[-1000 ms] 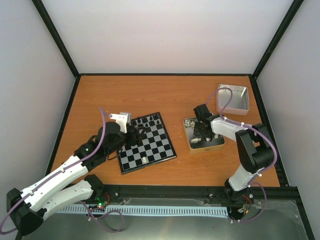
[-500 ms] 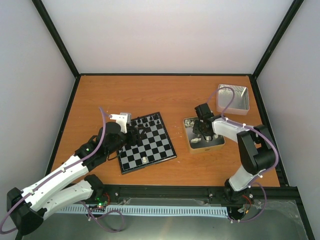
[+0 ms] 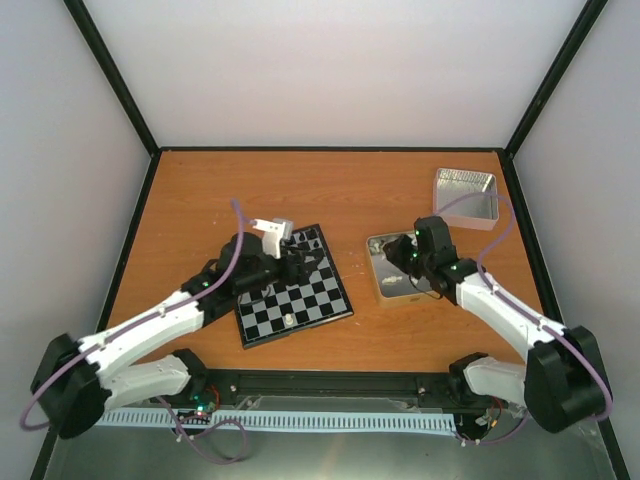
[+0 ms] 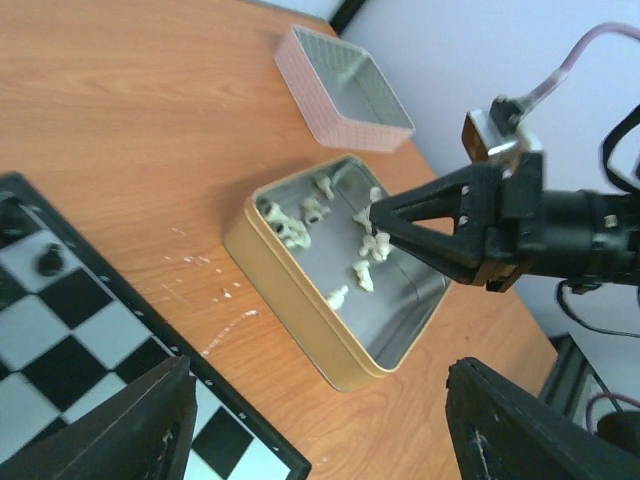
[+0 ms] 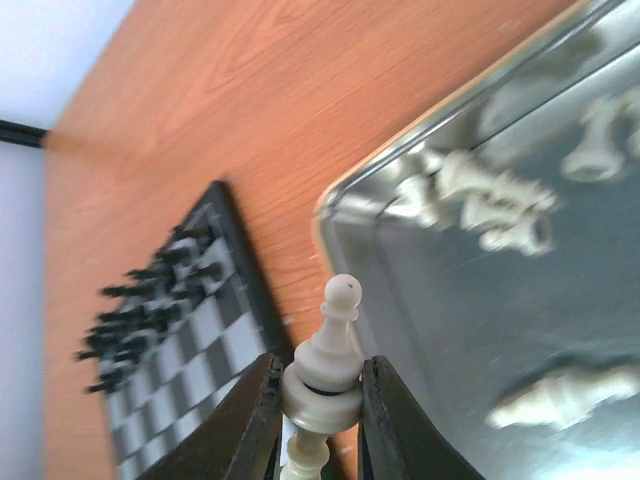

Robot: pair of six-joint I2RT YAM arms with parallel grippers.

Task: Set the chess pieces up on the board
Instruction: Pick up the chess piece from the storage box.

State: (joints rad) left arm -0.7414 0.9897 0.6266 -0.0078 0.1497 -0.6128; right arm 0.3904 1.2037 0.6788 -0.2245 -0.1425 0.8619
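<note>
Left pincer [image 4: 320, 372] shifted right, over board [image 3: 300, 300] upper edge, released | right pincer [image 5: 320, 385] above gold tin [image 4: 300, 290], centre-right, clenched on cream chess piece [image 5: 335, 335] | other cream pieces [image 4: 365, 275] in tin

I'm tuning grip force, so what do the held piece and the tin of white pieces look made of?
The piece in the right gripper looks like moulded plastic: cream, smooth, with a soft gloss. The tin looks like thin sheet metal, probably tinplate: gold-coloured outer wall, rolled rim, silvery-grey inside with a dull sheen.
</note>
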